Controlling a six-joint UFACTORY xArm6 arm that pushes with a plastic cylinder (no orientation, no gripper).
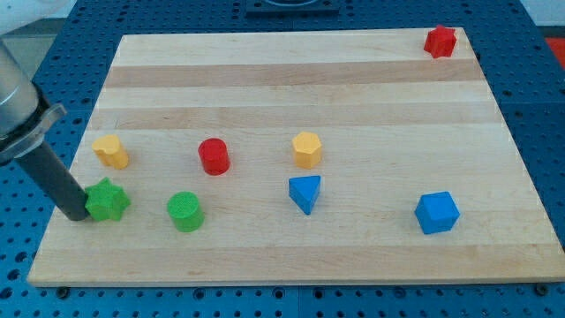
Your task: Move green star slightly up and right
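Observation:
The green star (pixel 109 200) lies near the board's left edge, low in the view. My tip (pixel 78 214) rests at the star's left side, touching or almost touching it, with the dark rod slanting up to the view's left. A green cylinder (pixel 185 211) stands to the star's right. A yellow block (pixel 112 151) sits just above the star.
A red cylinder (pixel 214 155) and a yellow hexagonal block (pixel 306 149) stand mid-board. A blue triangular block (pixel 305 193) and a blue cube (pixel 437 212) lie lower right. A red block (pixel 440 41) sits at the top right corner. The wooden board (pixel 353 88) rests on a blue perforated table.

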